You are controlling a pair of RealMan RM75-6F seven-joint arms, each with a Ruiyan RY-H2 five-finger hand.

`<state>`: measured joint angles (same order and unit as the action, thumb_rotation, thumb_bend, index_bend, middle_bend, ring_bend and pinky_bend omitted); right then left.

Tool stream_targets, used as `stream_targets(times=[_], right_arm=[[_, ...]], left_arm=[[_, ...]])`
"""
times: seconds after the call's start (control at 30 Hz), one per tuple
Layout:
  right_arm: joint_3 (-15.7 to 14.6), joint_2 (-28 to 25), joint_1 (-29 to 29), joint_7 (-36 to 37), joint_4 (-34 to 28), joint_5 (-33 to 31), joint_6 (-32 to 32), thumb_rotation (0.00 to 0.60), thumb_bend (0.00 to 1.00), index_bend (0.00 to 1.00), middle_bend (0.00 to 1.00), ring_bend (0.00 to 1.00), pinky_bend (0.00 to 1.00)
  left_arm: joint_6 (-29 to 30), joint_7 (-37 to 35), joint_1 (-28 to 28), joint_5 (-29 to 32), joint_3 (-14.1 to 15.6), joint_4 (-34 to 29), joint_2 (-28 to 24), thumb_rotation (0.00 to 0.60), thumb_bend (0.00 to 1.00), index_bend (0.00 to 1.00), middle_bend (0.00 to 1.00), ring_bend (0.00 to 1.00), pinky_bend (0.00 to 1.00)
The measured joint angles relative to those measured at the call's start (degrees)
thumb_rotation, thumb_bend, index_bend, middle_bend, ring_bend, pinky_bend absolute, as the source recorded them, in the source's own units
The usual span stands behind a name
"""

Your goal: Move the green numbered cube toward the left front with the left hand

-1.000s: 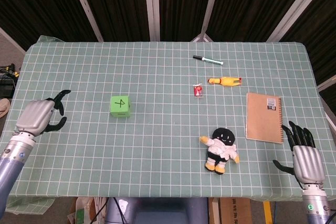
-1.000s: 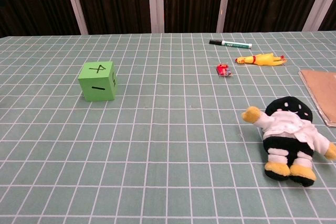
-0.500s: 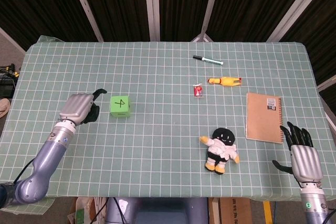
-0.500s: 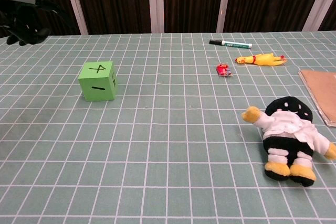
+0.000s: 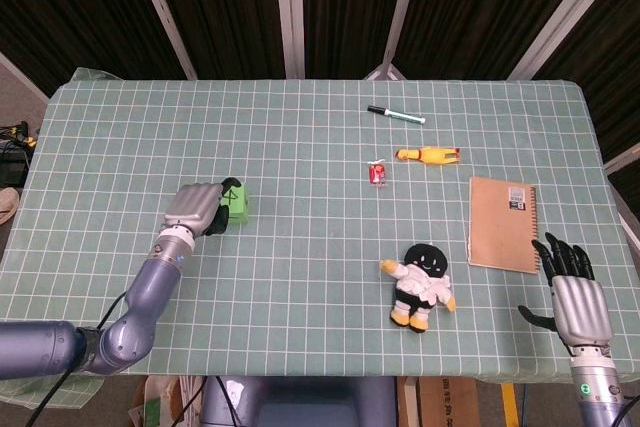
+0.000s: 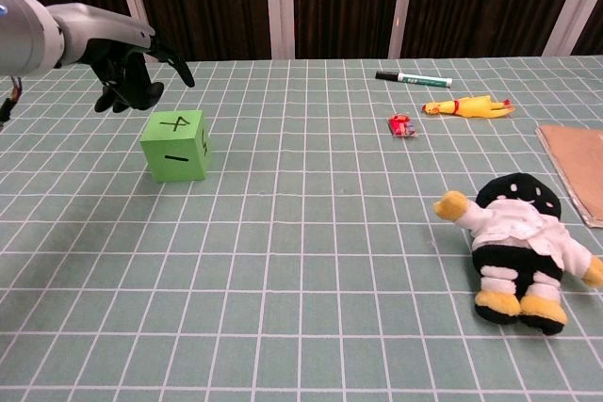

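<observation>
A plush doll (image 5: 421,285) is lying on the bench (image 5: 300,277) at about 4 o'clock from the green numbered cube (image 6: 176,145), well apart. A marker (image 5: 395,114), rubber chicken (image 5: 428,155) and small red packet (image 5: 378,173) are sitting toward 2 o'clock, a notebook (image 5: 503,222) toward 3 o'clock. Nothing is standing between cube and left hand (image 6: 132,63). The cube is resting left of the bench's centre, its 4 facing up. The left hand is hovering just above it at 10 o'clock, fingers curled, holding nothing. The right hand (image 5: 574,292) is hovering open at the near right edge.
</observation>
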<state>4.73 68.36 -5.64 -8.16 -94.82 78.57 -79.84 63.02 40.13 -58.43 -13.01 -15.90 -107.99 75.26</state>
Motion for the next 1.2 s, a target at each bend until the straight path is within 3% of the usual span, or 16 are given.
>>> stream_targets(times=[0.2,0.73,1.2], right_arm=[[0.0,-0.1,0.0,0.0,0.0,-0.5,0.2,0.6,0.15,0.11,0.01,0.05,0.03],[0.0,0.3,-0.3,-1.8,0.1,-1.6,0.9,0.6,0.15,0.11,0.01,0.05,0.03],[0.0,0.2,-0.3,-2.6,-0.4,-2.2,1.0,0.6,0.15,0.11,0.01,0.05,0.03]], left_arm=[[0.6,1.0,-2.0,3.4,0.3,3.8,3.6,0.6,0.88,0.2,0.87,0.7,0.69],[-2.1,0.8,-3.3,5.2,1.4,10.9,8.0,0.6,0.88,0.2,0.87,0.7,0.69],[-3.8,-1.6,-3.0,3.1,1.0,13.1,9.3,0.6,0.88,0.23,0.87,0.7,0.69]])
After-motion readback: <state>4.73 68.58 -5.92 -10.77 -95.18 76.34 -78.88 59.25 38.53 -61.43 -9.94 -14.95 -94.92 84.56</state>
